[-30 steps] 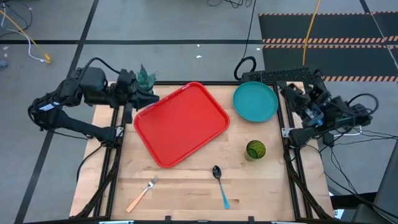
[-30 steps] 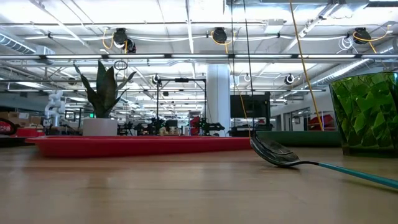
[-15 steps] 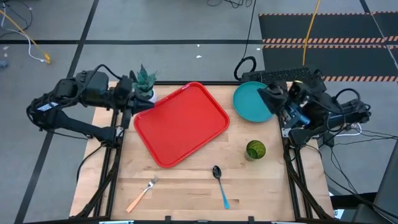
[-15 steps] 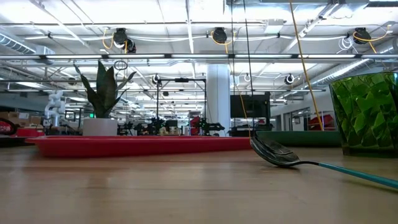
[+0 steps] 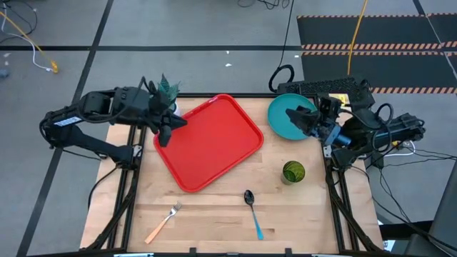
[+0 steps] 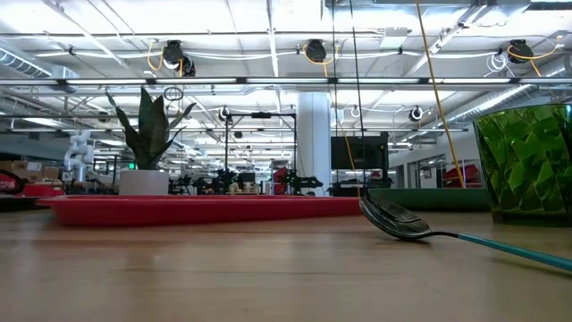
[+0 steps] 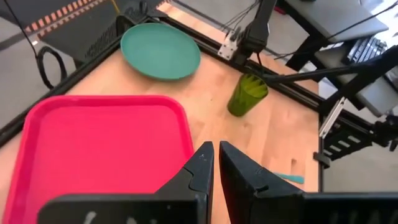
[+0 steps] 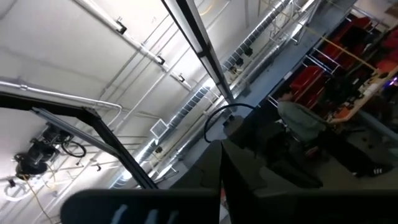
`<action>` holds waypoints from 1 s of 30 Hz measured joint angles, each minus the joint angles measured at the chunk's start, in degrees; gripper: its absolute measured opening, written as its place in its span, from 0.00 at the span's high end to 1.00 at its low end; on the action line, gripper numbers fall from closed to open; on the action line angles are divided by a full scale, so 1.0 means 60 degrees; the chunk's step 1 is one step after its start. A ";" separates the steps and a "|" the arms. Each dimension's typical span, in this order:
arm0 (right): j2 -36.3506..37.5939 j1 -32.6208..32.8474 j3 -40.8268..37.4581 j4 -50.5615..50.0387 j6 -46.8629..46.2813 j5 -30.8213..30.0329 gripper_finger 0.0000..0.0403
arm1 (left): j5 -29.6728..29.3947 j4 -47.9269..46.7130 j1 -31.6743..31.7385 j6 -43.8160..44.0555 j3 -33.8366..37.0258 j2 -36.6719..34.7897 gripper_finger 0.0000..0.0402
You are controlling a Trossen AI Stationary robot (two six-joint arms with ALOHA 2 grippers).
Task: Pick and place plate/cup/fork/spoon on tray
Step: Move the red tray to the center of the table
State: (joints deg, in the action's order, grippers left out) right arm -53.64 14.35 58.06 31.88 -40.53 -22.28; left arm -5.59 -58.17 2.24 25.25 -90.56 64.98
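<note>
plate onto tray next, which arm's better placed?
Right. Its tool is already over the teal plate; the left tool sits at the red tray's far edge, away from the plate.

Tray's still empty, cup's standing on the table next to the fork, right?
Not the fork. In the high view the cup stands nearest the plate; the fork lies far off near the opposite corner. The tray is empty, yes.

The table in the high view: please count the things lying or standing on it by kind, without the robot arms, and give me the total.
Tray: 1
Plate: 1
Cup: 1
Fork: 1
Spoon: 1
Potted plant: 1
Total: 6
</note>
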 joint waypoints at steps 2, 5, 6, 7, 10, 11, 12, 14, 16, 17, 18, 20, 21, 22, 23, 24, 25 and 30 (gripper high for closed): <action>-0.0065 0.0000 0.0001 -0.0004 -0.0225 -0.0001 1.00 | 0.0001 0.0083 0.0000 0.0041 0.0000 -0.0010 0.93; -0.0136 0.0000 0.0000 -0.0011 -0.0281 -0.0004 1.00 | 0.0005 0.0270 0.0000 -0.0014 0.0000 -0.0038 0.93; -0.0158 0.0000 0.0000 -0.0005 -0.0274 -0.0006 1.00 | 0.0005 0.0273 0.0000 -0.0039 -0.0024 -0.0045 0.93; -0.0175 0.0000 0.0000 -0.0004 -0.0241 -0.0015 1.00 | 0.0008 0.0250 0.0000 -0.0039 -0.0085 -0.0045 0.93; -0.0236 0.0000 0.0000 -0.0007 -0.0134 -0.0018 1.00 | 0.0009 0.0251 0.0000 -0.0040 -0.0186 -0.0052 0.93; -0.0262 0.0000 0.0000 -0.0007 -0.0134 -0.0018 1.00 | 0.0009 0.0251 0.0000 -0.0033 -0.0193 -0.0052 0.93; -0.0290 0.0000 0.0000 -0.0004 -0.0131 -0.0018 1.00 | 0.0010 0.0244 0.0000 0.0013 -0.0193 -0.0052 0.93; -0.0346 0.0000 0.0000 -0.0007 -0.0124 -0.0028 1.00 | 0.0030 0.0240 0.0000 0.0095 -0.0193 -0.0045 0.93; -0.0401 0.0000 0.0000 -0.0007 -0.0133 -0.0034 1.00 | 0.0185 0.0240 0.0000 0.0099 -0.0193 -0.0045 0.93; -0.0424 0.0000 0.0000 -0.0007 -0.0138 -0.0033 1.00 | 0.0192 0.0239 0.0000 0.0100 -0.0193 -0.0049 0.93; -0.0448 0.0000 0.0000 -0.0007 -0.0134 -0.0033 1.00 | 0.0202 0.0240 0.0000 0.0137 -0.0193 -0.0049 0.93; -0.0460 0.0000 0.0000 -0.0007 -0.0131 -0.0015 1.00 | 0.0213 0.0240 -0.0004 0.0242 -0.0193 -0.0045 0.93; -0.0463 0.0000 0.0000 -0.0007 -0.0135 -0.0015 1.00 | 0.0210 0.0240 0.0000 0.0304 -0.0193 -0.0045 0.93; -0.0484 0.0000 0.0000 0.0004 -0.0140 -0.0018 1.00 | 0.0213 0.0240 0.0000 0.0322 -0.0193 -0.0033 0.93; -0.0504 0.0000 0.0000 0.0044 -0.0199 -0.0018 1.00 | 0.0213 0.0240 0.0000 0.0322 -0.0193 -0.0030 0.93; -0.0516 0.0000 0.0000 0.0067 -0.0324 -0.0018 1.00 | 0.0213 0.0237 0.0000 0.0328 -0.0193 -0.0023 0.93; -0.0551 0.0000 0.0000 0.0118 -0.0408 -0.0018 1.00 | 0.0213 0.0240 0.0000 0.0335 -0.0193 -0.0016 0.93; -0.1014 -0.0086 0.0009 0.1849 0.0645 -0.0273 0.99 | 0.0241 0.0239 0.0000 0.0402 -0.0193 -0.0016 0.93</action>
State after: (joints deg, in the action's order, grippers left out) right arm -59.72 13.84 58.12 42.97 -36.66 -23.92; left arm -4.15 -56.74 2.24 27.67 -91.72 64.88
